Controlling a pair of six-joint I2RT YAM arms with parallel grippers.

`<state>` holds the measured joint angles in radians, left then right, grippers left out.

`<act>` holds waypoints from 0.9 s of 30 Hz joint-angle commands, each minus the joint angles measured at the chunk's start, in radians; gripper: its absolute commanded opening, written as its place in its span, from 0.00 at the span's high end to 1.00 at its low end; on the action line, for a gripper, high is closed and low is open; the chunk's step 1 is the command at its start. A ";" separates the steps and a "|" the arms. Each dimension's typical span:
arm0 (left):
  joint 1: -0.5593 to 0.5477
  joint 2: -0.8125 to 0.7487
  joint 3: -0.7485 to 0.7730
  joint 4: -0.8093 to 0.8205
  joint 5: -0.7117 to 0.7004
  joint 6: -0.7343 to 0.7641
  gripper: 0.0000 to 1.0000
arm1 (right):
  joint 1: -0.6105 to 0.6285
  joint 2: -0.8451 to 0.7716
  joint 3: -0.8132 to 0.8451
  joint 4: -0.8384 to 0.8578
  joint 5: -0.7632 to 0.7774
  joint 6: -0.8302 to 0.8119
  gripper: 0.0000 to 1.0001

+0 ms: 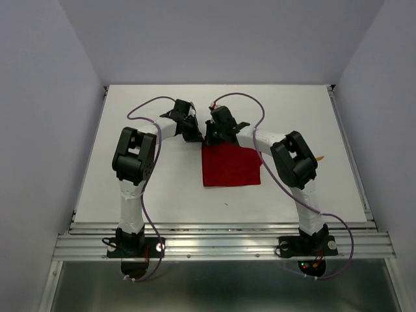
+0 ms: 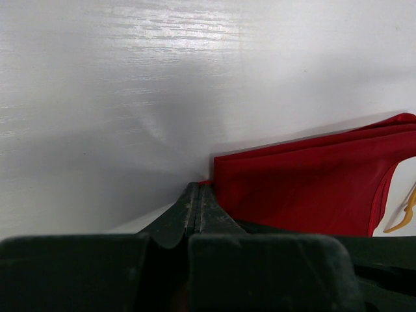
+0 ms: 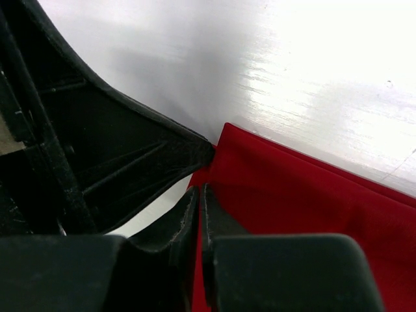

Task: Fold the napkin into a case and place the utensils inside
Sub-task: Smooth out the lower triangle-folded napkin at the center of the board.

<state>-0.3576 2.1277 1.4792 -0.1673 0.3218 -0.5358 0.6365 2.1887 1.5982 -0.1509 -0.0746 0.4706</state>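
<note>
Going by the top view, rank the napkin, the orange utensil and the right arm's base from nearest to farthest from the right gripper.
1. napkin, its far-left corner at the right gripper.
2. orange utensil, out at the right side.
3. right arm's base, at the near edge.

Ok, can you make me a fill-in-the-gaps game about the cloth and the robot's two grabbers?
1. The plain soft cloth napkin on the white table is coloured ___.
2. The black two-finger left gripper and the matching right gripper both have their fingers ___.
3. In the top view, both grippers meet at the napkin's far ___ corner.
4. The thin plastic utensil lying past the napkin is coloured ___.

Missing words: red, shut, left, orange.
</note>
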 commanded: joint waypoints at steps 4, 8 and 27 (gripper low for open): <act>0.003 -0.034 -0.033 -0.055 -0.006 0.022 1.00 | 0.009 0.006 0.036 0.011 0.039 0.002 0.58; 0.005 -0.032 -0.033 -0.055 -0.006 0.022 1.00 | 0.020 0.014 0.029 -0.006 0.076 -0.016 0.55; 0.006 -0.035 -0.045 -0.047 0.000 0.019 1.00 | 0.051 -0.015 0.006 -0.007 0.180 -0.036 0.99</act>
<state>-0.3531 2.1212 1.4647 -0.1562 0.3313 -0.5362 0.6762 2.2131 1.6035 -0.1570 0.0792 0.4442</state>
